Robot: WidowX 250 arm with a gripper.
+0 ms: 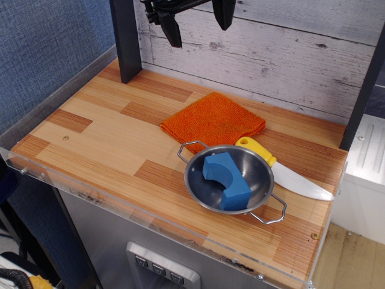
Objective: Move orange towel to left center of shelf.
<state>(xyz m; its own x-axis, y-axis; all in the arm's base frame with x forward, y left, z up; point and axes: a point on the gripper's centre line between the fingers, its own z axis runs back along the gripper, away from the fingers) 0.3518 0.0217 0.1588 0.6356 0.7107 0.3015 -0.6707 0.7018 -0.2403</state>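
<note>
The orange towel (213, 120) lies folded flat on the wood-plank shelf (102, 138), near the back and right of centre. Its front corner almost touches the handle of a steel bowl. My gripper (198, 23) hangs high at the top of the view, above and behind the towel, in front of the back wall. Its two black fingers (172, 30) are spread apart with nothing between them. The gripper is well clear of the towel.
A steel bowl (231, 180) with a blue curved block (227, 179) inside stands at front right. A yellow-handled knife (283, 171) lies behind the bowl. A dark post (126, 39) stands at back left. A clear acrylic edge (120, 208) runs along the front.
</note>
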